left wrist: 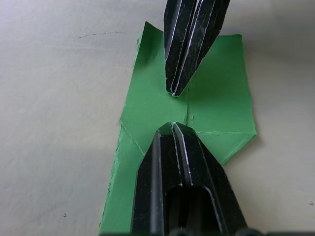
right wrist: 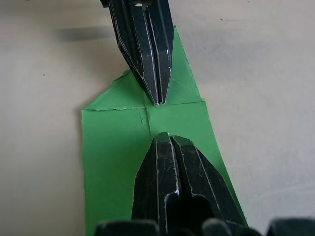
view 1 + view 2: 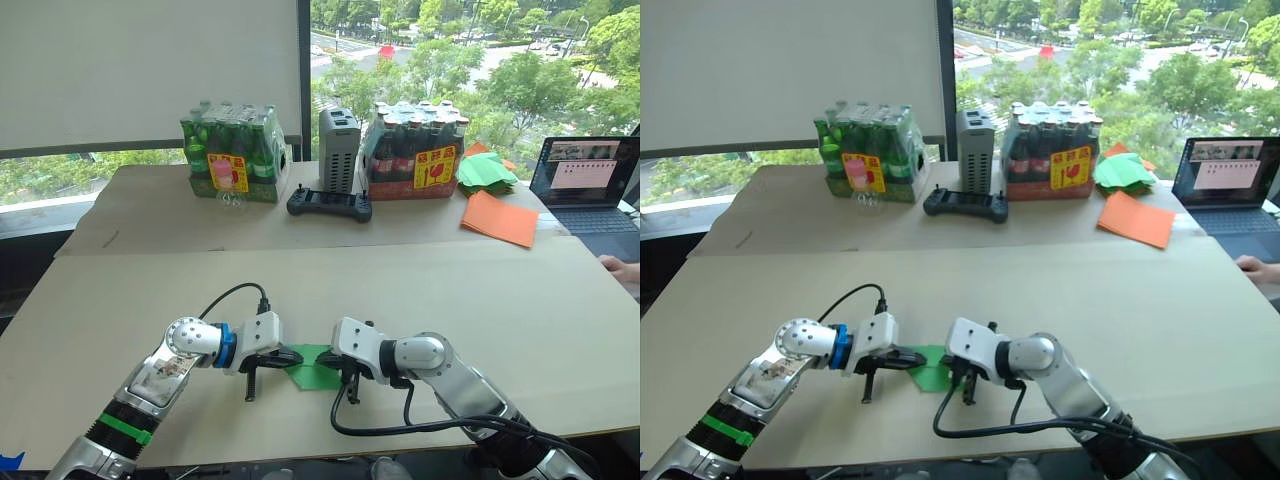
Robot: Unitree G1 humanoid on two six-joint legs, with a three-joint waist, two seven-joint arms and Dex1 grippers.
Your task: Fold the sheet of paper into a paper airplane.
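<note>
The sheet of paper [image 3: 313, 368] lies flat on the table [image 3: 120, 300], near the front edge at about its middle, between the two claws. It is bright green and partly folded: one end comes to an angled point, the other remains a squared flap, and creases run across and along its middle, with slightly ragged edges. The left claw [image 1: 173, 129] has its fingers pressed together and its tip down on the paper at the central crease. The right claw [image 2: 165, 136] is likewise closed to a point on the paper, tip facing tip, a small gap apart; neither grips the paper. Along the far edge stand two shrink-wrapped bottle packs [image 3: 235, 152], each with a red and yellow label; the writing cannot be read. Orange sheets [image 3: 500, 218] and a heap of green papers [image 3: 486, 172] lie toward the far right corner.
</note>
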